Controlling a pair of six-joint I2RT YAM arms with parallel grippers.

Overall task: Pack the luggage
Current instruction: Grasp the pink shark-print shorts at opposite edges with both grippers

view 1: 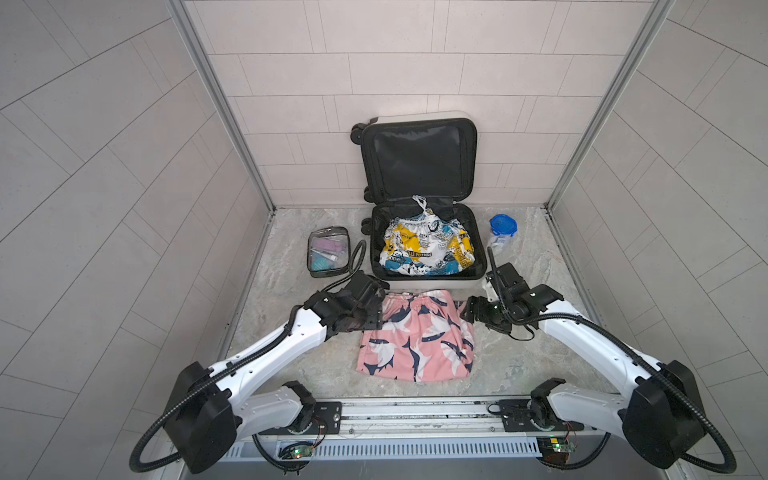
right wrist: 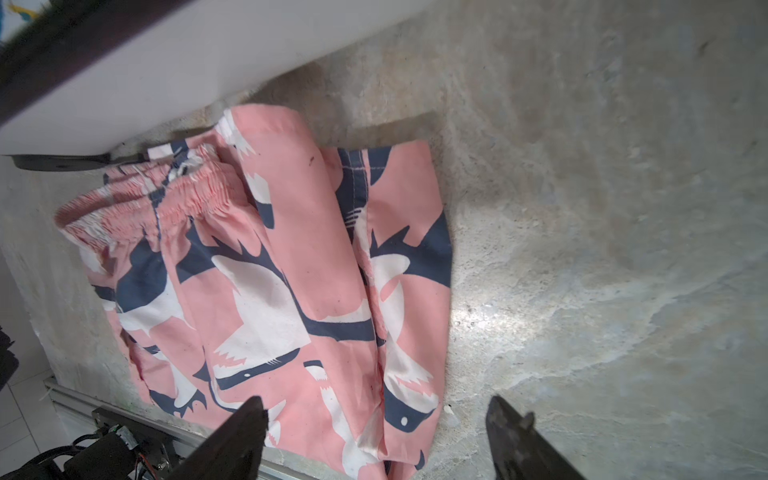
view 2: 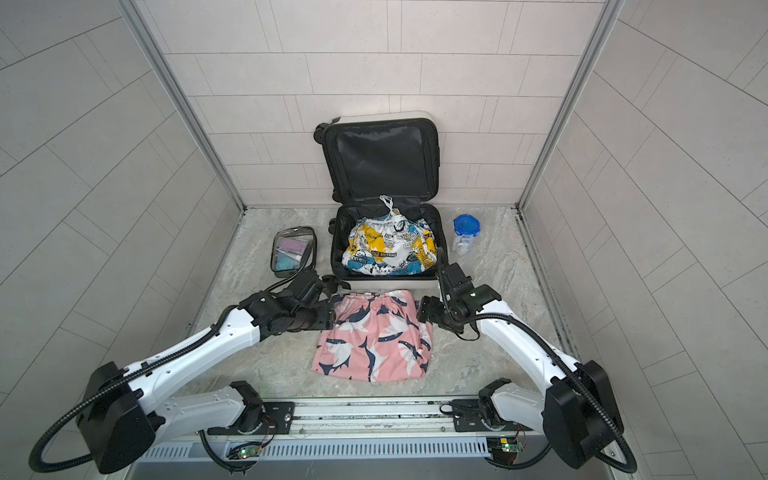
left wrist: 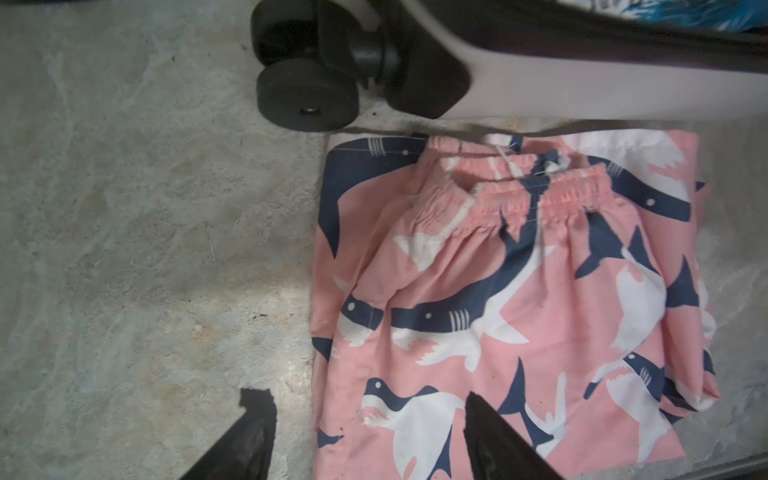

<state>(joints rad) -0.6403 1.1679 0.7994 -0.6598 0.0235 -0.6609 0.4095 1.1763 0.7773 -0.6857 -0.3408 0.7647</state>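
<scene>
Left wrist: your left gripper (left wrist: 365, 399) is hanging open, empty, straddling the shorts' (left wrist: 519, 291) edge.
Right wrist: your right gripper (right wrist: 376, 401) is gaping empty too.
Luggage (view 1: 415, 162): is lying open on the counter (view 1: 532, 361), just behind the shorts.

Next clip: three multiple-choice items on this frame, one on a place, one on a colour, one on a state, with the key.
1. The pink shark shorts lie: A) inside the luggage B) on the table in front of it C) on the wall
2. The lid of the container right of the luggage is: A) red B) blue C) green
3. The luggage is: A) open, lid leaning back B) zipped shut C) face down
Key: 1 B, on the table outside the shell; 2 B, blue lid on a clear body; 3 A, lining and a printed garment show inside.
</scene>
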